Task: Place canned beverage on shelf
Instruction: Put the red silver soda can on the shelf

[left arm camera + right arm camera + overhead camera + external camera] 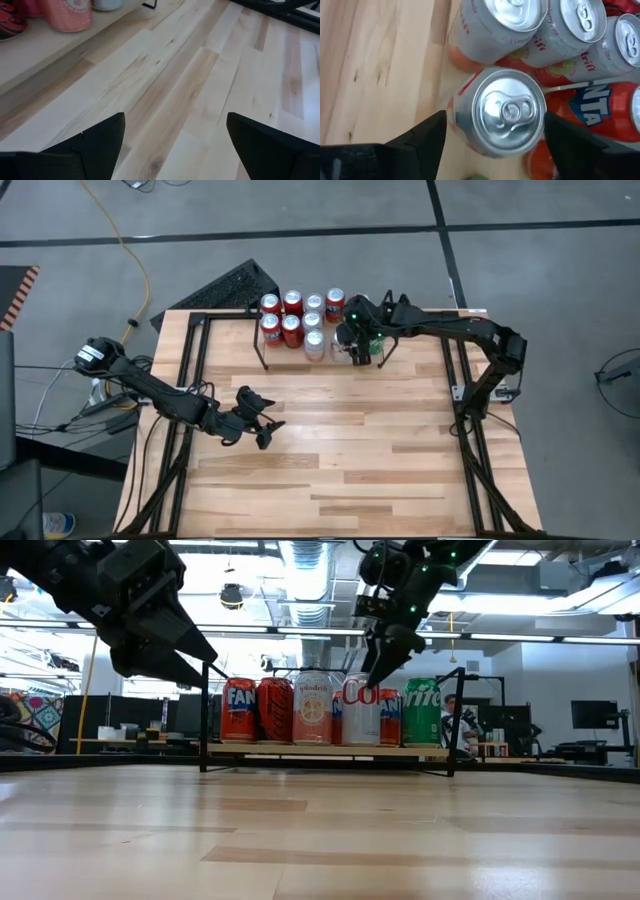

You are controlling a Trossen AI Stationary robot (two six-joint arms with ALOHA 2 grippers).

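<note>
My right gripper hangs just above the shelf at the table's far edge, fingers spread wide to either side of a silver-topped can without closing on it. That can stands upright on the shelf beside pink-and-white cans and an orange Fanta can. My left gripper waits well apart over bare wooden table, jaws released, holding nothing.

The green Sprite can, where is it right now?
In the low view the green Sprite can stands upright at the right end of the row on the shelf, beside a small orange can, right of the right gripper.
</note>
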